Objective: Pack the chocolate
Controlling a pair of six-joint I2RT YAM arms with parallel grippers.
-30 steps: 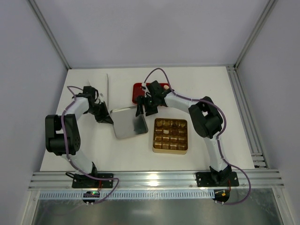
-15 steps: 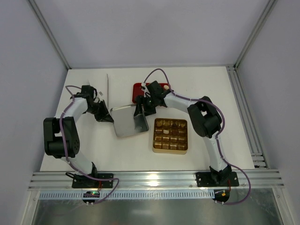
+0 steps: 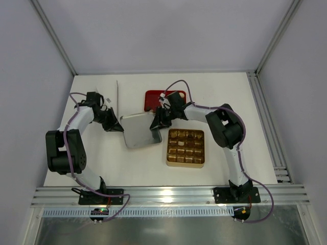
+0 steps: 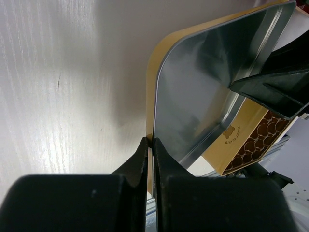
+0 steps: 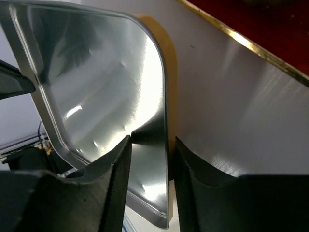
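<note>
The chocolate pieces (image 3: 190,142) sit in the gold grid tray (image 3: 169,148), right of centre; most are brown and one is white. A silver tin lid (image 3: 137,130) lies open side up left of the tray. My left gripper (image 3: 121,128) is shut on the lid's left rim, as the left wrist view shows (image 4: 150,142). My right gripper (image 3: 156,125) is at the lid's right rim. In the right wrist view its jaws (image 5: 152,140) straddle the rim of the lid (image 5: 96,82) with a gap showing.
The red tray (image 3: 153,99) lies behind the lid, partly under my right arm, and its gold-edged corner shows in the right wrist view (image 5: 260,24). A thin white sheet (image 3: 116,97) stands at the back left. Metal rails run along the right and near edges.
The lid's left side has come up a little. My right gripper has turned and its jaws have narrowed around the rim. My left gripper stays on the left rim.
</note>
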